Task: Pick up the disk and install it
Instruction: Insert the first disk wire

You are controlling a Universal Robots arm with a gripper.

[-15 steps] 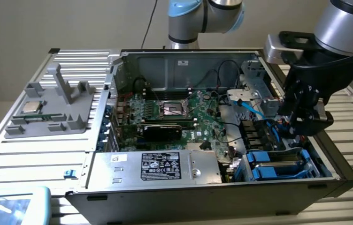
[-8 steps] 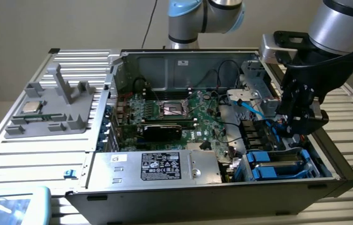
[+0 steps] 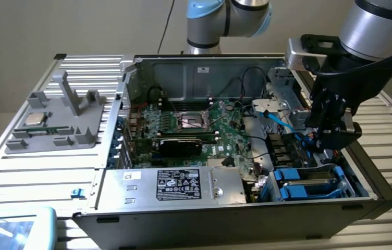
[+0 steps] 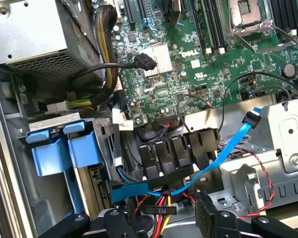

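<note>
Sitting in its bay, the disk (image 3: 306, 186), near but clear of parted jaws.

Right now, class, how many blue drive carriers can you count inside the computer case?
2. The first carrier and second carrier stand side by side in a corner of the computer case; more may be hidden.

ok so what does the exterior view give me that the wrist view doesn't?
Exterior adds: the grey fixture outside the case, with the processor chip on it, and the arm over the case at the exterior view's right.
Wrist adds: red and yellow wires close to the pincer.
Shared: the open, empty pincer, the motherboard, the blue cable and the blue carriers in the drive bay.
</note>
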